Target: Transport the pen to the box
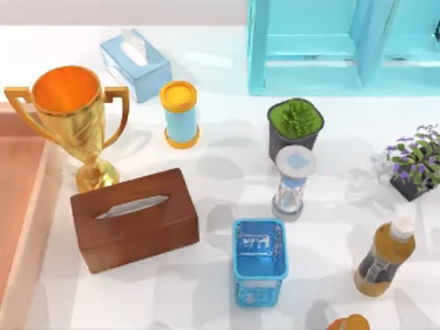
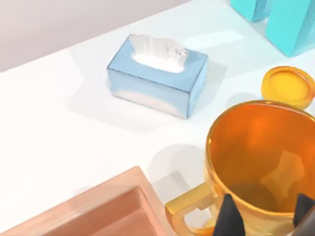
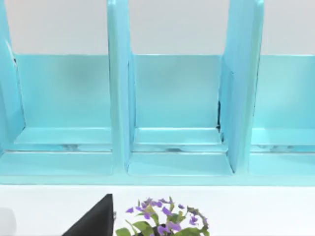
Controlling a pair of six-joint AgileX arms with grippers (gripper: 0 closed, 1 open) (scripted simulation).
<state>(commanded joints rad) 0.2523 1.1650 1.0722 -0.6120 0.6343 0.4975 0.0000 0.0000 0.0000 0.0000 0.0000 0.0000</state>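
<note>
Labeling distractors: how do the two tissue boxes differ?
The brown tissue box is larger and wood-coloured, its tissue lying flat in the slot; the blue tissue box is smaller, pale blue, with white tissue sticking up. The brown one sits nearer the table's front, the blue at the back. Both are rectangular with top slots.

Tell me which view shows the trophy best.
The top view: the whole trophy stands at the table's left, cup, both handles and base visible. The left wrist view catches just its orange cup and one handle up close. The right wrist view faces the blue shelf instead.

White table (image 1: 227,62) – turquoise shelf unit (image 1: 309,62) at back, bright light.
</note>
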